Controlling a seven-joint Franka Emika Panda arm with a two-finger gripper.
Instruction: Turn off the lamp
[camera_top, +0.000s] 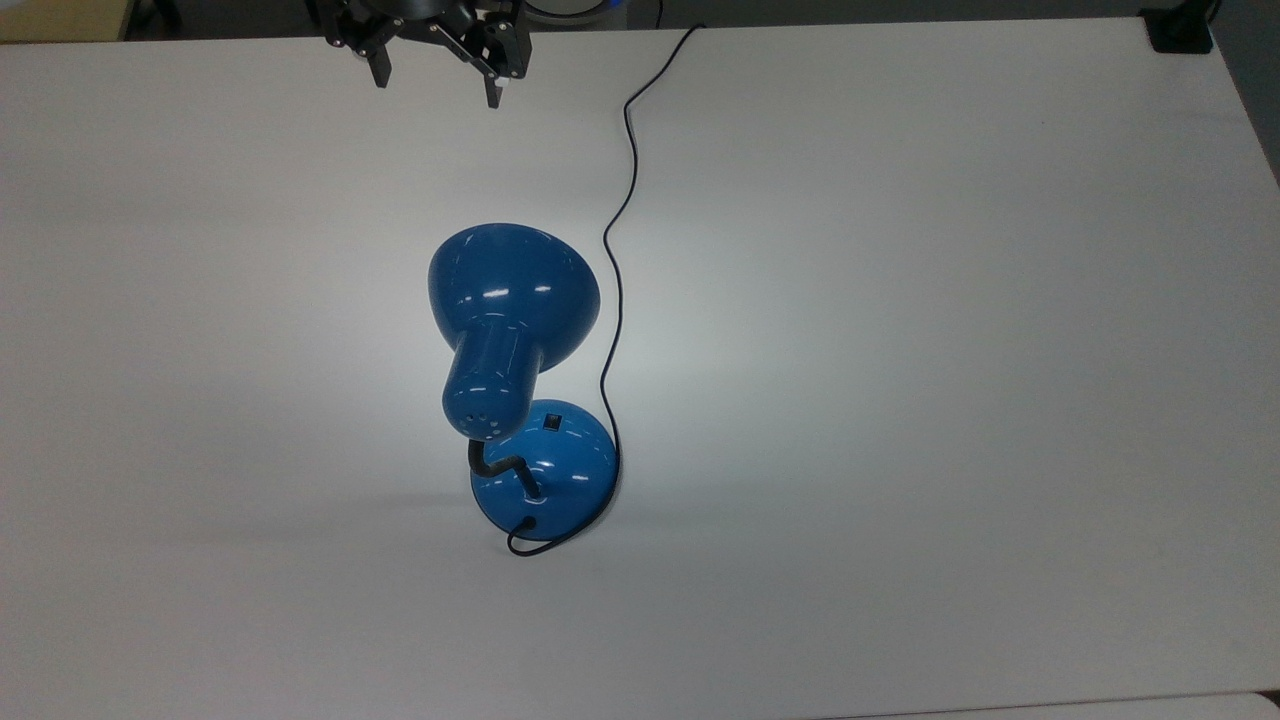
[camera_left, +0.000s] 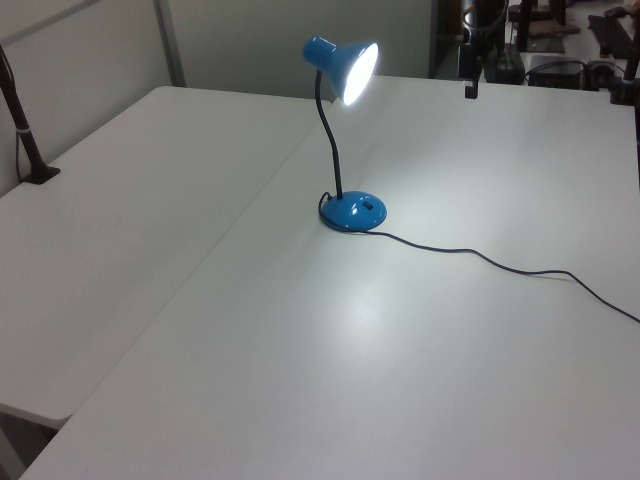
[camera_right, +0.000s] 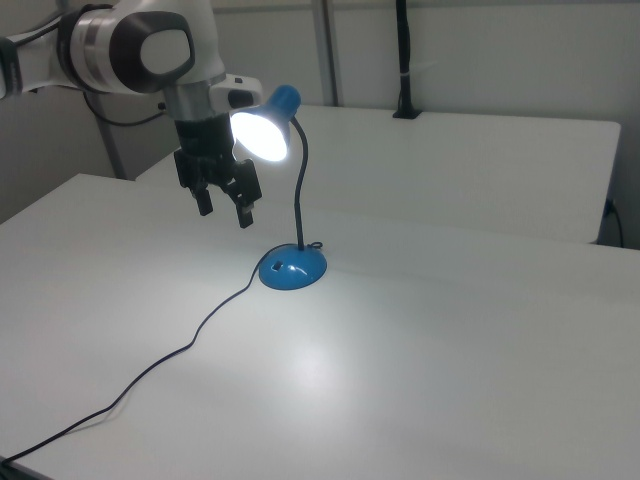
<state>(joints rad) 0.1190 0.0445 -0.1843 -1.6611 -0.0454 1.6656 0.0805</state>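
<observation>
White surface (camera_top: 900, 350), matte, carrying one item. Lamp (camera_top: 515, 300): glossy blue, standing upright near the middle of the surface, lit (shade glowing white in the left and right views). Bell shade raised on a bent black gooseneck (camera_left: 328, 140); round domed base (camera_top: 548, 478) flat on the surface, small black switch (camera_top: 552, 421) on its top. Thin black cord (camera_top: 615, 260) leaves the base and snakes to the surface's edge. Pincer (camera_top: 436, 88): black, fingers spread apart, holding nothing, hanging above the surface well apart from the lamp's base.
</observation>
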